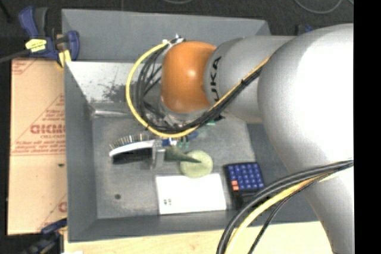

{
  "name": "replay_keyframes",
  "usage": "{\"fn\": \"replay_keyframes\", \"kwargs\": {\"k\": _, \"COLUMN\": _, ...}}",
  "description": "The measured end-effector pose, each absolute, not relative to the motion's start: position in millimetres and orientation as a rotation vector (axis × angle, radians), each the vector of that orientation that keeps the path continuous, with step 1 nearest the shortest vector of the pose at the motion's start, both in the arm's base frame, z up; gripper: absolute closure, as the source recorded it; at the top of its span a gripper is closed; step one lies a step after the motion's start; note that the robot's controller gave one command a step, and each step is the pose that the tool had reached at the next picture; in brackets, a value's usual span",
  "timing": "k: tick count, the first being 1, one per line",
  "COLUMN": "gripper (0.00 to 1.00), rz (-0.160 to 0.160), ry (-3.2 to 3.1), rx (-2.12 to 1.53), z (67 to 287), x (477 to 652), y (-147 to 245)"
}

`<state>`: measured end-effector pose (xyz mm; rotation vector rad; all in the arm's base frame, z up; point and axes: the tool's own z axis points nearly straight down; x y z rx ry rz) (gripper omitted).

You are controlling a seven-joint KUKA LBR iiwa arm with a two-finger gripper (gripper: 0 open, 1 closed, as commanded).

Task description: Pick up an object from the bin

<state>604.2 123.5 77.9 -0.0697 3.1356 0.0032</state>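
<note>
My gripper [161,150] reaches down from under the arm's orange cover into the middle of the bin. Most of it is hidden by the cover and cables. Just to its left lies a black and silver brush-like tool [130,150], touching or nearly touching it. On the gripper's right, a pale green round thing [197,165] with a dark green pointed part [177,155] rests on the bin floor.
A white flat card or box [190,193] lies near the bin's front wall. A blue keypad with red keys [244,178] sits at the front right, partly under the arm. The arm and cables cover the bin's right and back.
</note>
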Motion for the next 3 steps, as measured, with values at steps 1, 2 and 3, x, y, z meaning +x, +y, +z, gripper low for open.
{"fn": "replay_keyframes", "kwargs": {"k": 1, "gripper": 1.00, "rz": 0.000, "ry": 3.094, "rx": -0.492, "z": 73.4, "x": 613.7, "y": 140.6}}
{"fn": "replay_keyframes", "kwargs": {"k": 2, "gripper": 1.00, "rz": 0.000, "ry": 3.094, "rx": -0.492, "z": 73.4, "x": 613.7, "y": 140.6}}
{"fn": "replay_keyframes", "kwargs": {"k": 3, "gripper": 1.00, "rz": 0.001, "ry": 3.099, "rx": -0.491, "z": 78.1, "x": 612.1, "y": 140.4}}
